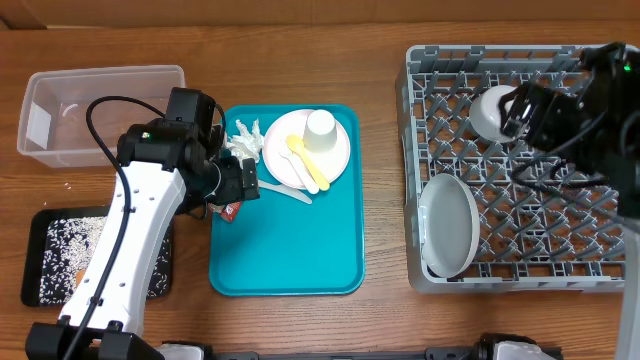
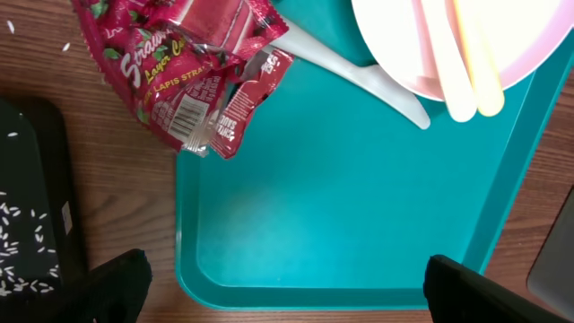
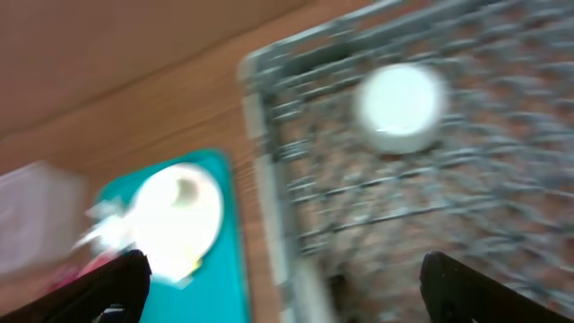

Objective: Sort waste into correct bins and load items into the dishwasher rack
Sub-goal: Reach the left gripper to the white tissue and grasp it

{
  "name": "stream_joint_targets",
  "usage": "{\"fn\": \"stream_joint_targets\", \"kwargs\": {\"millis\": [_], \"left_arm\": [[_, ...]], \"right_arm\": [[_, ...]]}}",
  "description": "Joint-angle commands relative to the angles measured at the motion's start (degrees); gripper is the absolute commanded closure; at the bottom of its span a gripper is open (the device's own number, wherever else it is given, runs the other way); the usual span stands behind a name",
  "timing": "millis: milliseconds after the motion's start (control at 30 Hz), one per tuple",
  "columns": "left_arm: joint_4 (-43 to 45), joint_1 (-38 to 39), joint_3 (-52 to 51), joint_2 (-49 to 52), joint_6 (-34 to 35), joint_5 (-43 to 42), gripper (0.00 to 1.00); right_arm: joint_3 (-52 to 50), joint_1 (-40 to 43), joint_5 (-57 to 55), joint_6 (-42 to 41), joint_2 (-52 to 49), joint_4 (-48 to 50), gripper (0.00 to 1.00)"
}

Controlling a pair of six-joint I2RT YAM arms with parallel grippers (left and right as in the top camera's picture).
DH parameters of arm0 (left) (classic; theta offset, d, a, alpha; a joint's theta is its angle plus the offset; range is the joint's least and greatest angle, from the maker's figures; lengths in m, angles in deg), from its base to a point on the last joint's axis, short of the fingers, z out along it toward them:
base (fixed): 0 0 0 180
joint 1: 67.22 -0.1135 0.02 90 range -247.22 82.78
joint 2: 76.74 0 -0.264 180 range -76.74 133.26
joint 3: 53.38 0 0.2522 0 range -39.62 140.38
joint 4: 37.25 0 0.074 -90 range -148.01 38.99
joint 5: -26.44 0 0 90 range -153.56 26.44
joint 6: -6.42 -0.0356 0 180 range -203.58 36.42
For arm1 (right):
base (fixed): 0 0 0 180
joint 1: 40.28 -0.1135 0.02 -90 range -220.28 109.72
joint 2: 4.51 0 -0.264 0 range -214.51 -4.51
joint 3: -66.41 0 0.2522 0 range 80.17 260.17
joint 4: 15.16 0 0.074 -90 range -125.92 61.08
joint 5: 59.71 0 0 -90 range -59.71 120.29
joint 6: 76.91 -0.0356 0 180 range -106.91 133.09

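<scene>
The left gripper (image 2: 287, 283) stands wide apart. The red wrappers (image 2: 193, 81) lie at the nine o'clock edge of the teal tray (image 2: 359, 206). It should centre over them, clear of the white cutlery (image 2: 359, 72), before closing.

Robot lab test bench, wood-grain tabletop (image 1: 385, 200), white robot arm (image 1: 130, 240), grey dishwasher rack (image 1: 500, 52), teal tray (image 1: 290, 250)
</scene>
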Motion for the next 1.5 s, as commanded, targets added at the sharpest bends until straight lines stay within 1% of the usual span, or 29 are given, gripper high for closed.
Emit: {"fn": "stream_joint_targets", "kwargs": {"millis": [0,167,267,333,367,467,533,600,667,700,833,967,1100,1167,1333,1467], "left_arm": [[0.3,0.0,0.6,-0.2,-1.5,-0.7,0.0],[2.7,0.0,0.6,-0.1,-1.5,-0.6,0.0],[5.6,0.0,0.6,0.5,-1.9,-0.2,0.0],[7.9,0.0,0.6,0.6,-4.2,-0.1,0.05],[9.0,0.0,0.6,0.6,-4.6,0.2,0.06],[12.5,0.0,0.6,0.7,-5.1,1.1,0.15],[15.1,0.0,0.6,0.8,-7.9,1.1,0.19],[16.8,0.3,0.6,1.2,-10.6,1.1,0.21],[17.6,0.4,0.6,2.2,-12.7,1.3,0.19],[17.8,0.4,0.6,2.8,-13.3,1.4,0.16],[19.8,0.4,0.6,7.5,-13.6,3.0,0.1],[23.6,0.4,0.7,12.0,-13.5,3.8,0.1],[27.8,0.4,0.7,14.1,-13.5,4.2,0.09],[29.5,0.4,0.7,14.7,-13.6,4.4,0.07],[31.3,0.4,0.7,17.5,-13.6,6.1,0.02],[32.1,0.4,0.7,20.6,-13.5,6.0,0.02]], "right_arm": [[1.0,-0.1,-15.2,-2.3,-1.4,0.5,0.0],[1.0,-0.1,-15.8,-2.3,-3.4,0.3,0.0],[1.0,-0.1,-15.8,-2.3,-4.5,0.2,0.0],[1.0,-0.1,-15.8,-2.3,-5.1,0.3,0.0],[1.0,-0.1,-15.8,-2.3,-5.3,0.3,0.0],[1.0,-0.1,-15.8,-2.3,-5.9,0.3,0.0],[1.0,-0.1,-15.8,-2.3,-6.1,0.3,0.0],[1.0,-0.1,-15.8,-2.3,-6.2,0.3,0.0],[1.0,-0.1,-15.8,-2.3,-6.2,0.2,0.0],[1.0,-0.1,-15.8,-2.3,-6.2,0.2,0.0],[1.0,-0.1,-15.8,-2.3,-6.2,0.2,0.0],[1.0,-0.1,-15.8,-2.3,-6.2,0.2,0.0],[1.0,-0.1,-15.8,-2.3,-6.2,0.3,0.0],[1.0,-0.1,-15.8,-2.3,-6.2,0.2,0.0],[1.0,-0.1,-15.8,-2.3,-6.2,0.2,0.0],[1.0,-0.1,-15.8,-2.3,-6.2,0.2,0.0]]}}
